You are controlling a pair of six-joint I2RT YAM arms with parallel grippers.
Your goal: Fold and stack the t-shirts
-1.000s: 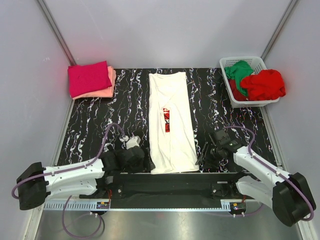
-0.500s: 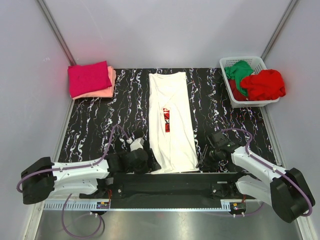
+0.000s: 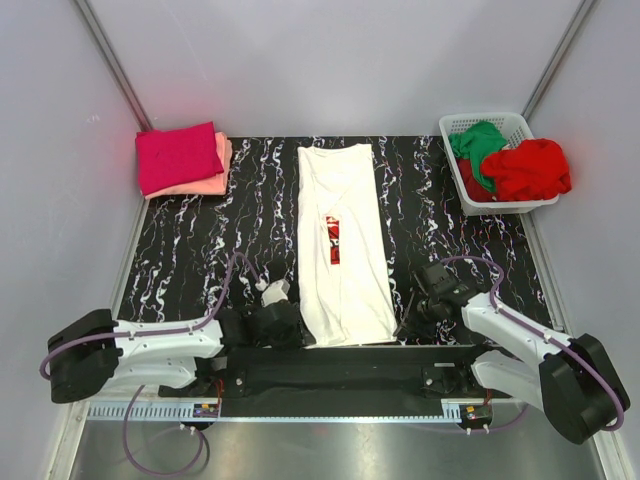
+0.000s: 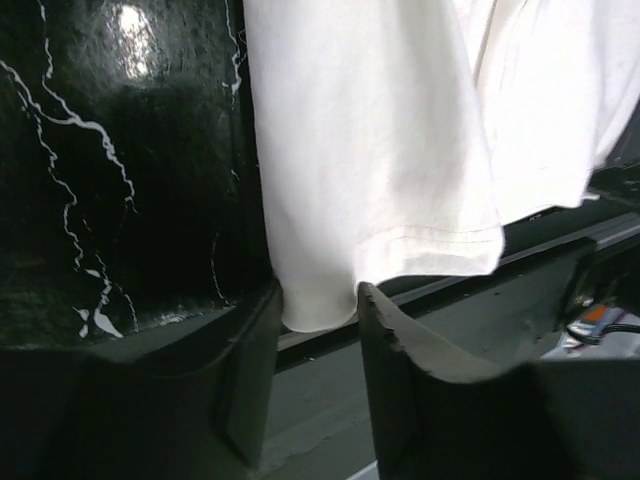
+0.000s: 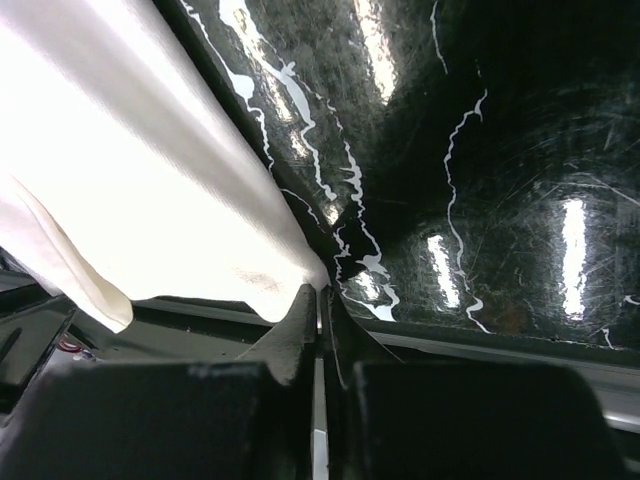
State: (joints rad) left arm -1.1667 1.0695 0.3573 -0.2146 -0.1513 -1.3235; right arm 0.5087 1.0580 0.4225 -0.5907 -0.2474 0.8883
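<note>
White cotton filled the gap between the two fingers of the left gripper (image 4: pixel 315 300): the near left corner of the white t-shirt (image 3: pixel 345 190) sat bunched there, touching both fingers, with the jaws only part-way together. Whether the corner was truly pinched could not be told. The right gripper (image 5: pixel 320 295) was clenched, its jaws almost meeting, and the shirt's near right corner ended right at their tips, apparently nipped by its thin edge. Both grippers lay low at the near edge of the black marbled table (image 3: pixel 200 250), one on each side of the shirt's hem.

From there the shirt ran away from the arms as a long narrow strip down the middle of the table, a red print (image 3: pixel 333 240) showing at its centre fold. At the far left corner a folded magenta t-shirt (image 3: pixel 178 155) lay on top of a folded salmon-pink t-shirt (image 3: pixel 215 183). At the far right stood a white basket (image 3: pixel 515 120) holding a crumpled green t-shirt (image 3: pixel 477 145) and a red t-shirt (image 3: pixel 528 168) that spilled over its rim.
</note>
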